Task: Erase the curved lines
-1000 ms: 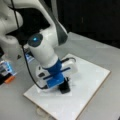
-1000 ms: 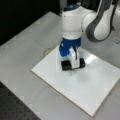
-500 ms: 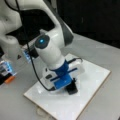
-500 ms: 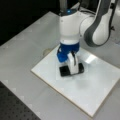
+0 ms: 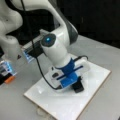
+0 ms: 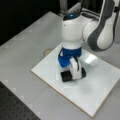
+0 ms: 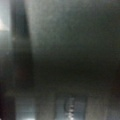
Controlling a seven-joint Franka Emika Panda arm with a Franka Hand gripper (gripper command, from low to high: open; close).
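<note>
The claw (image 6: 71, 75) presses a black eraser block (image 6: 67, 75) flat on the white board (image 6: 97, 95), near its middle in both front views. I cannot tell how tightly the claw grips. The arm hides the board under it, and no curve lines show. The board lies on the grey desk (image 6: 27, 50). The wrist view is dark

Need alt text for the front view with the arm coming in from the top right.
A white Franka arm reaches down from a front view's top right, its gripper pressing a black eraser block onto a white board lying flat on a grey table. No curve lines show on the bare board; a bright glare spot sits beside the arm.
</note>
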